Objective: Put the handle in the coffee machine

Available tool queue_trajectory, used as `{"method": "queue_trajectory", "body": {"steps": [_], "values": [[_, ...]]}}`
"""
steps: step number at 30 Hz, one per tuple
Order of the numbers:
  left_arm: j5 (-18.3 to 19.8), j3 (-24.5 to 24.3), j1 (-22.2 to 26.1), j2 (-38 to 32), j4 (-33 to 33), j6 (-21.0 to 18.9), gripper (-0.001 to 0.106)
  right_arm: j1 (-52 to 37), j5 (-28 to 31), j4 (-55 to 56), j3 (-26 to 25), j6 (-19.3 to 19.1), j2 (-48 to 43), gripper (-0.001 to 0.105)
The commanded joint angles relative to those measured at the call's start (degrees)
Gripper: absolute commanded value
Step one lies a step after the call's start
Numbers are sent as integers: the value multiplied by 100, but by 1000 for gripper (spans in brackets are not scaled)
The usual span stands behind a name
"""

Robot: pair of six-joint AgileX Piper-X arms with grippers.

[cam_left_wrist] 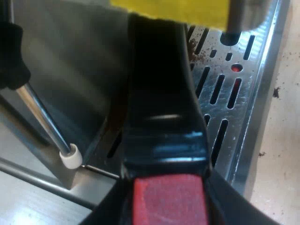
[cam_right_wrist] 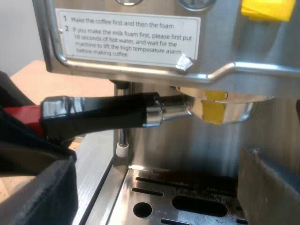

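- Nearest of all, the left end effector (cam_left_wrist: 168, 208) is clamped on the red end (cam_left_wrist: 168, 199) of the handle (cam_left_wrist: 159, 93). Its black fingers (cam_left_wrist: 234, 208) press in on either side, with no gap I can make out.
- From that grip the handle's long axis runs straight away from the wrist, out over the slotted drip tray (cam_left_wrist: 260, 117) and on toward the underside of the machine.
- The steam wand (cam_left_wrist: 42, 117), with its white tip, hangs just beside the handle and does not touch it. Coffee crumbs lie on the tray and on the desk (cam_left_wrist: 281, 150) next to it.
- The right end effector (cam_right_wrist: 157, 187) sits low before the drip tray, its fingers spread wide with nothing between them. It is well apart from the handle, so the left arm is the nearer one — it already has hold.
- Farther in, the right wrist view has the handle lying level and sideways across the front of the espresso machine (cam_right_wrist: 234, 42).
- There the holder (cam_right_wrist: 225, 110), a metal bowl marked with yellow tape (cam_right_wrist: 213, 111), sits up against the brew head under the panel.
- As I read it, the bowl is raised into its seat while the handle points off to the side. The coming move would then be a swing of the red end about the bowl's upright axis — pivot at the far end, grip at the near end.
- Whether the lugs have caught is hidden under the head.
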Motion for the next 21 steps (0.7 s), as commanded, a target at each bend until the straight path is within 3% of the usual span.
{"method": "queue_trajectory", "body": {"steps": [1, 10, 16, 21], "values": [[631, -126, 124, -48, -74, -81, 0, -27, 33, -41, -7, -114, 9, 72], [933, -169, 210, -48, -75, 50, 0, -6, 33, -41, -7, -114, 9, 72], [963, -169, 210, -48, 258, 50, 0, -7, 21, -41, -7, -70, 9, 72], [963, -438, 210, -48, 769, 122, 0, -135, 6, 102, -7, -70, 9, 72]]}}
